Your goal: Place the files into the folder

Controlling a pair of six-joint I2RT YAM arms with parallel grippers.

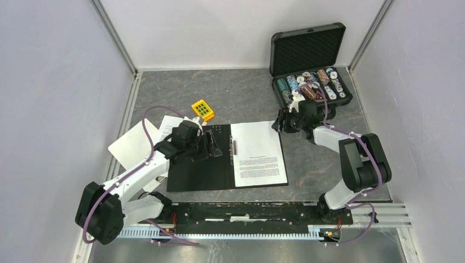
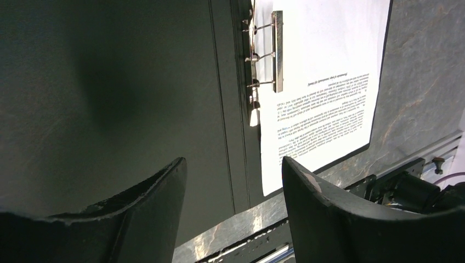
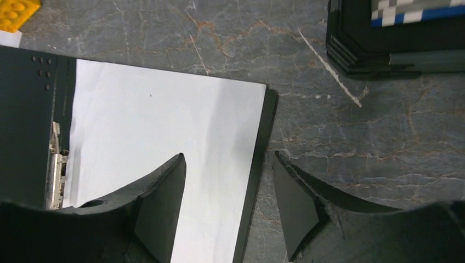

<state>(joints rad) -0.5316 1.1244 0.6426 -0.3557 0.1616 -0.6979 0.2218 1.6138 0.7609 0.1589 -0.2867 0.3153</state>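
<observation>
**Grippers both spread, nothing held; one sheet lies in the folder**

Left gripper (image 1: 205,145) hangs with fingers apart over the folder's (image 1: 197,172) black left half, just beside the clip (image 1: 234,147). Right gripper (image 1: 279,125), also spread and empty, sits at the sheet's (image 1: 257,153) 1 o'clock corner. One of its fingers is over paper, the other over bare table (image 1: 318,164).

Folder lies open and flat at table centre, and the sheet covers its right half. The clip bar is at the sheet's 9 o'clock edge; can't tell if it's pinning the paper. A second sheet (image 1: 164,127) pokes out at the folder's 10 o'clock, partly under your left arm.

Handling, my read: the paper is light, floppy and slick on the cover, so it'll slide or buckle if you shove it. Take it at a free edge or corner on the 3 o'clock side with a shallow pinch. Pin the folder with the other arm, since the thin cover will likely skate. Keep your grab away from the clip.
</observation>
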